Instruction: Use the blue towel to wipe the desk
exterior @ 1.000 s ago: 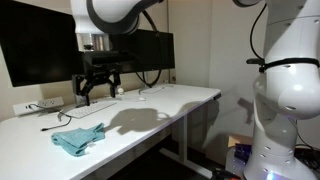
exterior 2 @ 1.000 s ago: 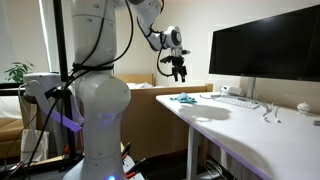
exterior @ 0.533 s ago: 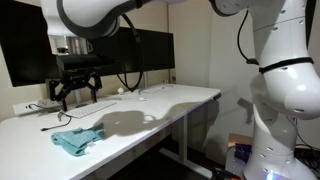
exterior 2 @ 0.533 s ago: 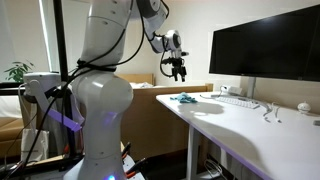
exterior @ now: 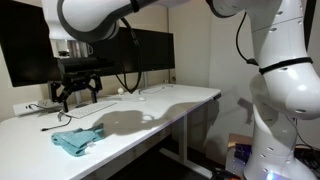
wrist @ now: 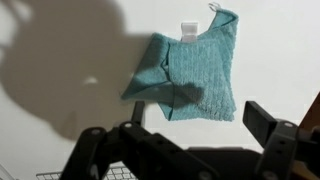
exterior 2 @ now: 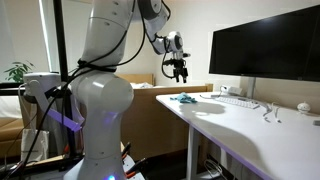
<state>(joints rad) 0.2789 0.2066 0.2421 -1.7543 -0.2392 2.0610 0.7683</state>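
The blue towel (exterior: 79,139) lies crumpled on the white desk (exterior: 170,100) near its front left corner. It also shows in an exterior view (exterior 2: 184,98) and in the wrist view (wrist: 195,75). My gripper (exterior: 76,95) hangs open and empty well above the desk, over the towel; it also shows in an exterior view (exterior 2: 180,74). In the wrist view the open fingers (wrist: 190,135) frame the bottom of the picture, with the towel below them.
Two black monitors (exterior: 40,48) stand at the back of the desk. A power strip (exterior: 36,104) and cables lie near them. A keyboard (exterior 2: 236,100) and small white items (exterior 2: 304,108) lie further along the desk. The desk edge drops off near the towel.
A second ago the gripper was further right along the desk; it moved left to a spot above the towel. It is still moving slowly.
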